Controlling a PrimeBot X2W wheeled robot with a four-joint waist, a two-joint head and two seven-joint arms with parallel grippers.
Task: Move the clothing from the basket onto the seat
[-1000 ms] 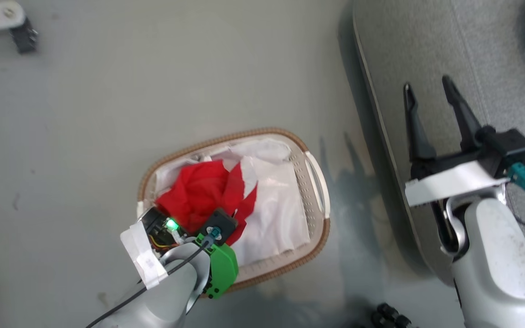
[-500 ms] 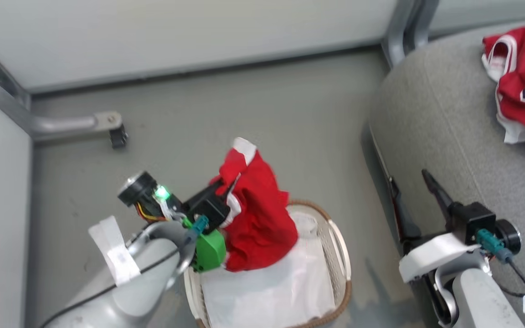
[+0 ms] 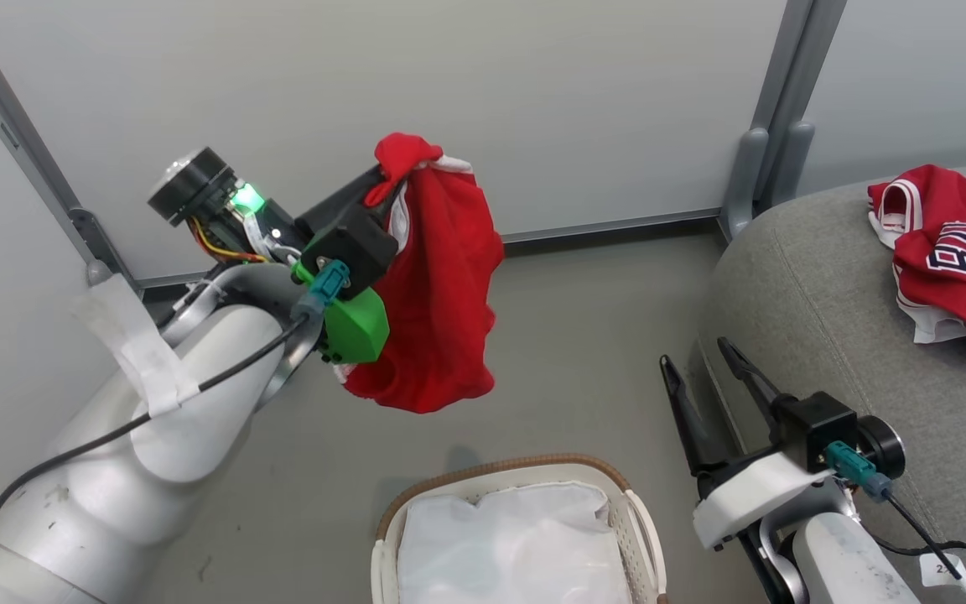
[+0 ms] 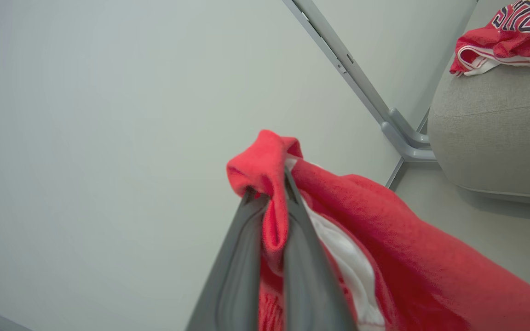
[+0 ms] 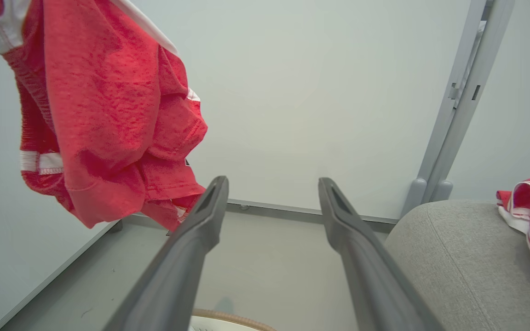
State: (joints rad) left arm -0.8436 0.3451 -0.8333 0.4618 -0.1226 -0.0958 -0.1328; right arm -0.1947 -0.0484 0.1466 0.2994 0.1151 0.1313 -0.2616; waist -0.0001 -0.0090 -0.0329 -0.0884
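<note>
Obs: the left end effector (image 4: 268,184) is clamped together on a small bunched fold at the top of a red garment (image 3: 437,285). The rest of the cloth hangs free below it, in the air over the floor (image 3: 584,335), above and to one side of the basket (image 3: 491,470) and well apart from the seat (image 3: 793,277). By the seat's front edge the right end effector (image 3: 693,352) stands with jaws apart, holding nothing. A lettered red jersey (image 3: 953,252) lies on the seat; the part of the basket in view holds a white crinkly sheet (image 3: 516,537) and no red that I can see. Risks, as judged: (1) the pinch takes only a narrow fold near the tips, so a quick swing toward the seat could pull the fabric out and drop it on the floor; (2) the loose hem hangs low, and carried across too low it could drag on the basket rim or snag on the right end effector, which appears to sit between garment and seat; (3) letting go too near the rounded seat edge could let the cloth slide off; (4) cloth draped along the left fingers (image 4: 302,257) could cling at release. How much of the fabric's thickness is caught in the pinch I cannot tell
</note>
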